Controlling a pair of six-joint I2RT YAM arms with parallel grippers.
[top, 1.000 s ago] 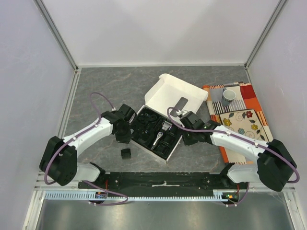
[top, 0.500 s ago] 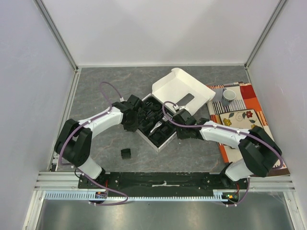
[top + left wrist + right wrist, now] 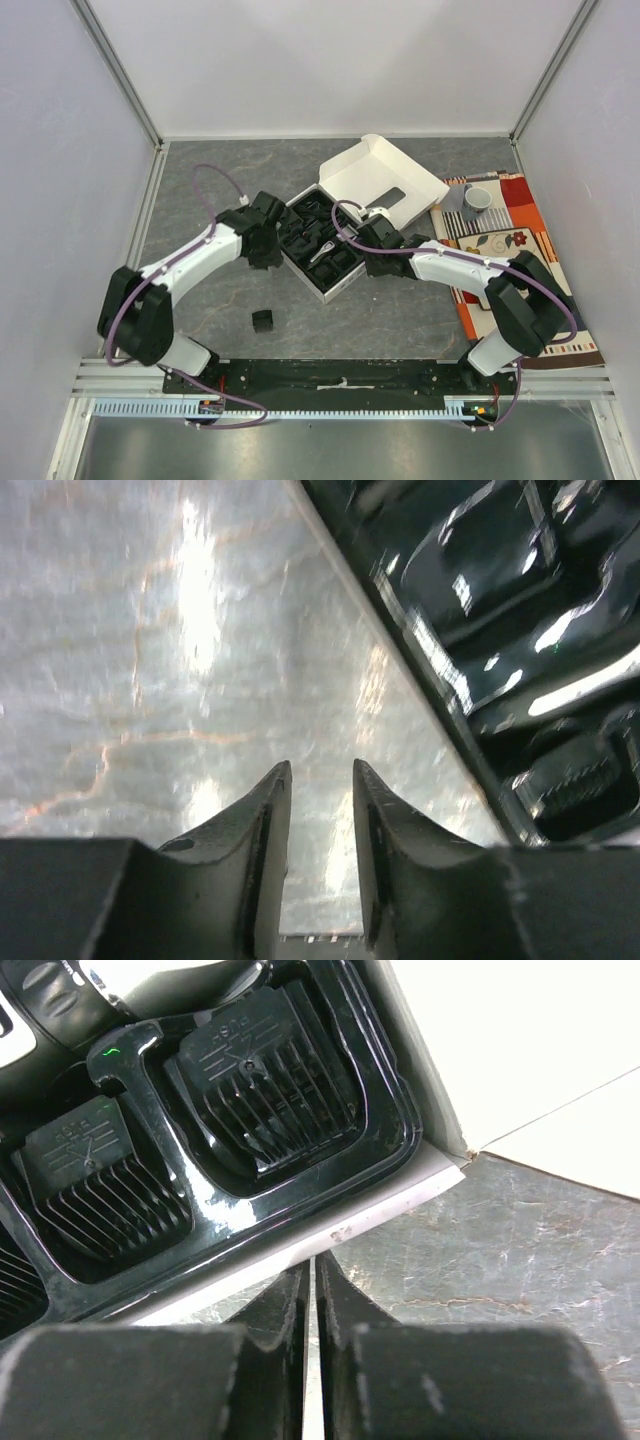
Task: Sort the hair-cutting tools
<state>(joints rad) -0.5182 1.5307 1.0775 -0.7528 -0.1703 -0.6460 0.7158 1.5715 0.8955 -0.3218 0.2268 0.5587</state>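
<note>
Overhead, pale walls (image 3: 330, 60) surround marbled grey table (image 3: 200, 180) bearing black bit (image 3: 262, 321).

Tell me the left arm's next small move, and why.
Probably draw the left hand back from the box and swing it toward the small black piece lying alone on the table. The hand is empty, its fingers slightly apart over bare surface beside the box, and that piece looks like the only tool outside it.
</note>
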